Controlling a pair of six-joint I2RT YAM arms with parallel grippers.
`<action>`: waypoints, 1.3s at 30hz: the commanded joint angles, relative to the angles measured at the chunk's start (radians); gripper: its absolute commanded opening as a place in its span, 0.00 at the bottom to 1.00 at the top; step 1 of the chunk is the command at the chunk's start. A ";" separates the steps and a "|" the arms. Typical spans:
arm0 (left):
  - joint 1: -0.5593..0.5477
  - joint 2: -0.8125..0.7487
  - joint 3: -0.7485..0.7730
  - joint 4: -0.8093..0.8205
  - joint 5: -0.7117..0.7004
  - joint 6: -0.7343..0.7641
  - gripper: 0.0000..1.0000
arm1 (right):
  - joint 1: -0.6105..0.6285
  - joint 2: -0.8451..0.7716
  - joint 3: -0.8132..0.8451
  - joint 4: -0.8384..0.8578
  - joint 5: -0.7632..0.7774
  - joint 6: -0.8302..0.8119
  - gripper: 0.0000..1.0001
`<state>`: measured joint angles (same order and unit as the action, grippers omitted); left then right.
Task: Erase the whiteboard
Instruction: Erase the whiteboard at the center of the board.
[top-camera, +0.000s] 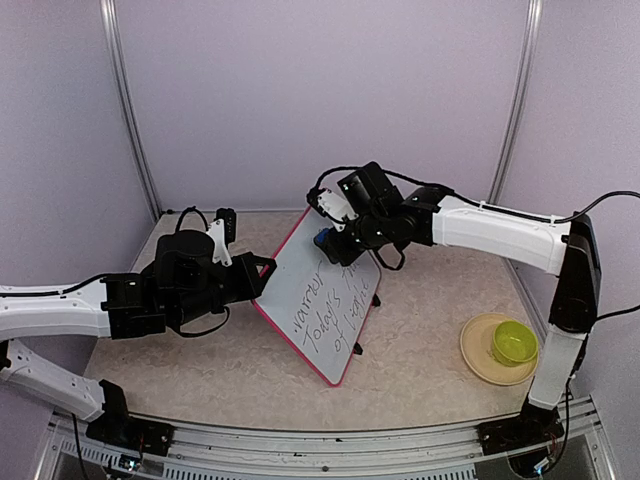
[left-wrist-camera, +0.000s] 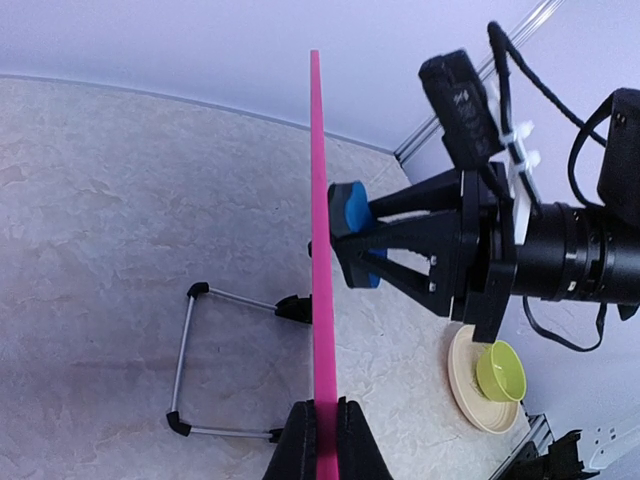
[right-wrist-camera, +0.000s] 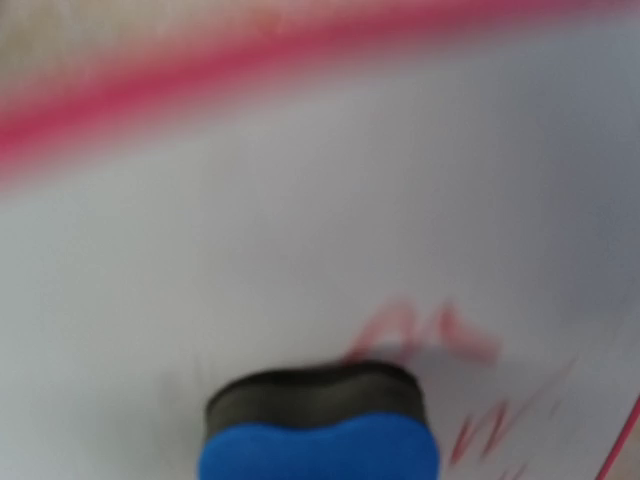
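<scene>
- While the left pincer (top-camera: 264, 272) clamps the whiteboard (top-camera: 318, 300) rim, the board stands steady.
- Right pincer (top-camera: 333, 236) grips the blue eraser (right-wrist-camera: 318, 445).
- Advise flat, overlapping strokes across the writing (top-camera: 330, 315).

1. Whiteboard (top-camera: 322, 305), centre of frame: white face, red-pink rim, propped tilted on small black feet (top-camera: 357, 349), lines of red handwriting across it.
2. Left gripper (top-camera: 263, 276), centre left: closed on the board's left rim.
3. Right gripper (top-camera: 328, 238), above centre: pinching a blue eraser (top-camera: 321, 240) at the board's upper corner.
4. Cream plate (top-camera: 476, 352), lower right, carrying a lime-green bowl (top-camera: 513, 343); well apart from the board.
5. Table (top-camera: 430, 290): beige, marbled.
</scene>
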<state>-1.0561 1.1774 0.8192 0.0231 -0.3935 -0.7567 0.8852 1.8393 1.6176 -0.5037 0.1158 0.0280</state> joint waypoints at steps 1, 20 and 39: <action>-0.041 -0.022 -0.017 0.003 0.110 0.026 0.00 | 0.006 0.062 0.133 0.001 -0.012 -0.024 0.00; -0.044 -0.028 -0.025 0.009 0.106 0.028 0.00 | -0.027 0.011 -0.125 0.085 -0.031 -0.003 0.00; -0.047 -0.019 -0.022 0.008 0.103 0.026 0.00 | -0.027 0.064 0.029 0.039 -0.042 -0.023 0.00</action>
<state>-1.0698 1.1576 0.7990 0.0296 -0.4004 -0.7612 0.8505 1.8854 1.7191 -0.4900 0.1036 0.0116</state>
